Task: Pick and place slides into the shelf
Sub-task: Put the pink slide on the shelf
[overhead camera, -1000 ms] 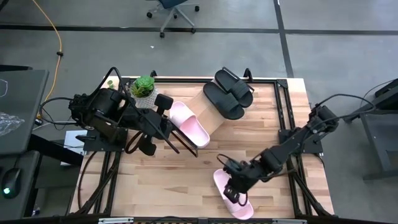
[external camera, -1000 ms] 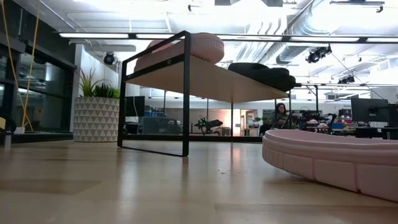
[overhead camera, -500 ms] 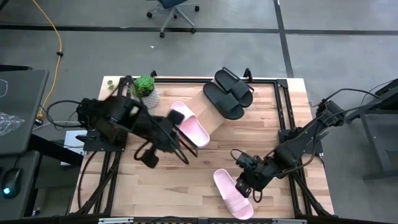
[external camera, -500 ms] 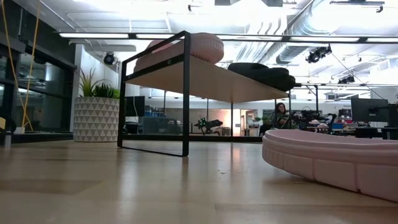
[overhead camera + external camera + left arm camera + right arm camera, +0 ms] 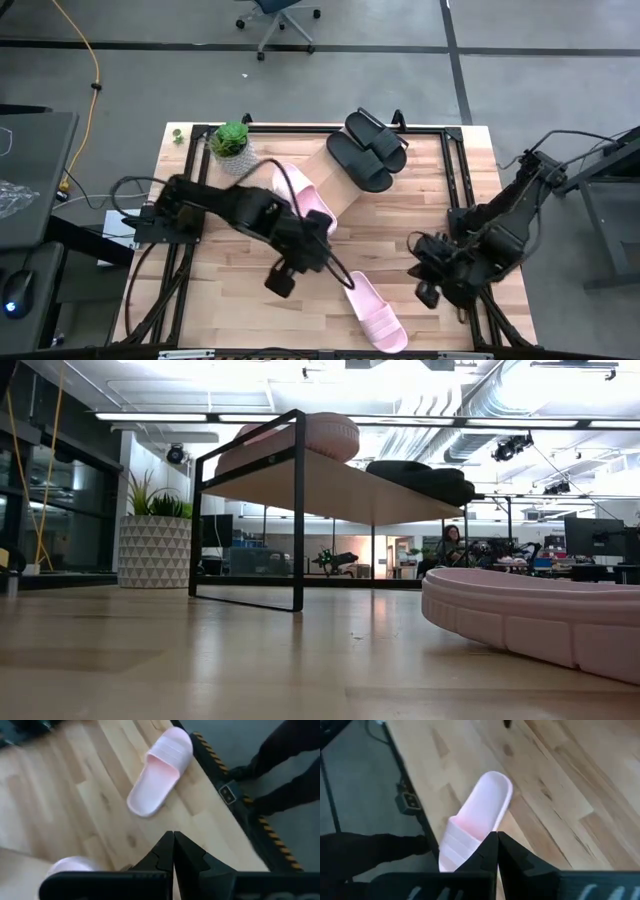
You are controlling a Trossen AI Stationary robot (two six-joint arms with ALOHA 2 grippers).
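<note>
Wooden table (image 5: 230, 300) holds one pink slide (image 5: 375, 313) near its front edge; left tool (image 5: 173, 851) and right tool (image 5: 497, 851) both pinched closed, empty.

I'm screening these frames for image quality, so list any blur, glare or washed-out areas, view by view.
High view: evenly lit; the left arm is smeared by motion. Low view: ceiling lights blow out to white, and the near pink slide is soft. Left wrist view: the table's left part and the lower-left slide are blurred, the upper pink slide fairly clear. Right wrist view: somewhat soft too, the slide's edges still defined.
</note>
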